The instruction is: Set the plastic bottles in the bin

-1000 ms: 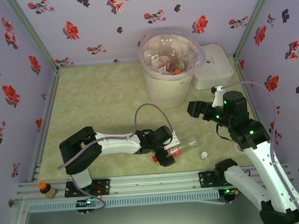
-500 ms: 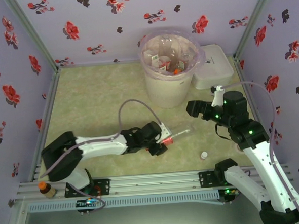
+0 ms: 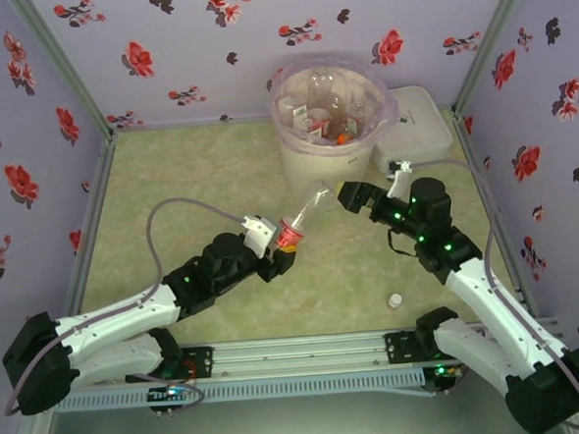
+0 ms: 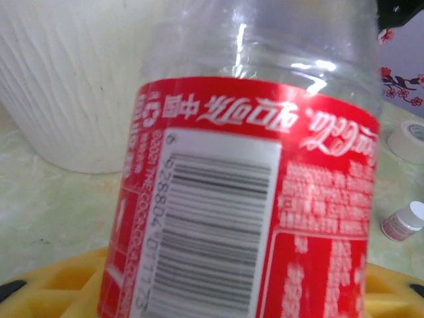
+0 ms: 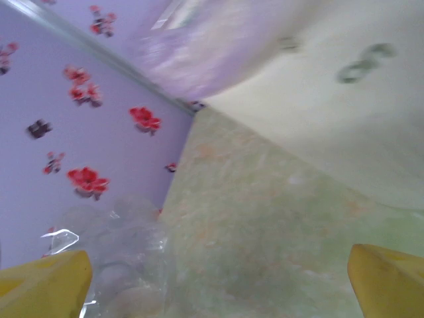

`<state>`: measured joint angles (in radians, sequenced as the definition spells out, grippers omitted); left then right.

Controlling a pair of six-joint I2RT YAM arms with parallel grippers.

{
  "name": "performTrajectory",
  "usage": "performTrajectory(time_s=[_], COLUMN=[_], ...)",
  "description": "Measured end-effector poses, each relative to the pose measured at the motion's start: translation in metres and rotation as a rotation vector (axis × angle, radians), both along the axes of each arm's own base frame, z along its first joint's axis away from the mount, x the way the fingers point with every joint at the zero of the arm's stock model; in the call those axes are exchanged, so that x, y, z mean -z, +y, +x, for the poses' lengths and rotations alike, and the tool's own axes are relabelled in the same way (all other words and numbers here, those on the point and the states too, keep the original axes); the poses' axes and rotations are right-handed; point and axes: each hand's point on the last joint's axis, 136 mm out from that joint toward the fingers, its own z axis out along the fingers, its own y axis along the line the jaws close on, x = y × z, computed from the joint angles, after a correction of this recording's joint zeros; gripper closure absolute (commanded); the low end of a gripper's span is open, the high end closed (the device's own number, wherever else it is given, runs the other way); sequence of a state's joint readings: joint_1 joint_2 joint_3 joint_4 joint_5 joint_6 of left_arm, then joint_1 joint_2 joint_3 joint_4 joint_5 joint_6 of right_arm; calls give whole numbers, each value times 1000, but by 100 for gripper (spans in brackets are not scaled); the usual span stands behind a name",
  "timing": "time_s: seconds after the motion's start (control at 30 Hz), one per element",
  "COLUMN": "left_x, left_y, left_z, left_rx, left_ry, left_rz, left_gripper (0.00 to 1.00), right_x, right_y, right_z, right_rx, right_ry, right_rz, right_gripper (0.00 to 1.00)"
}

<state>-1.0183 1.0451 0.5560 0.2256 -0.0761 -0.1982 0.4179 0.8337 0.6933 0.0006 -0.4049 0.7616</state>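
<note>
The top view looks steeply down from the near edge over the whole counter (image 3: 189,174). Both wrist views sit close, sharing the bottle (image 4: 252,199) and bin (image 4: 59,79).

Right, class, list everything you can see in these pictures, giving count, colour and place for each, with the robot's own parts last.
Bin: one, cream-white with a pinkish liner, far middle of the table.
Bottles in the bin: several, clear with red and orange bits; exact count unclear.
Coca-Cola bottle: one, clear with a red label, held in front of the bin.
Small white-capped bottle: one, on the table near the right arm's base.
Lidded box: one, white, right of the bin.
Table: one, mottled green.
Left tool: one, yellow fingers, shut on the Coca-Cola bottle.
Right tool: one, yellow fingers, open, by that bottle's far end.
</note>
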Motion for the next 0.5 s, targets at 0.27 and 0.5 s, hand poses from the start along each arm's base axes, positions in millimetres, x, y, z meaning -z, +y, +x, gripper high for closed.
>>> performTrajectory(time_s=[0.27, 0.5], left_x=[12, 6], left_y=[-8, -11], left_z=[3, 3], left_rx=[5, 17], left_ry=[26, 20], left_rz=[7, -11], left_gripper=[83, 82], right_x=[-12, 2], right_y=[24, 34], right_z=[-9, 3], right_rx=[-81, -89], right_ry=[-65, -34], right_rz=[10, -3], right_gripper=[1, 13])
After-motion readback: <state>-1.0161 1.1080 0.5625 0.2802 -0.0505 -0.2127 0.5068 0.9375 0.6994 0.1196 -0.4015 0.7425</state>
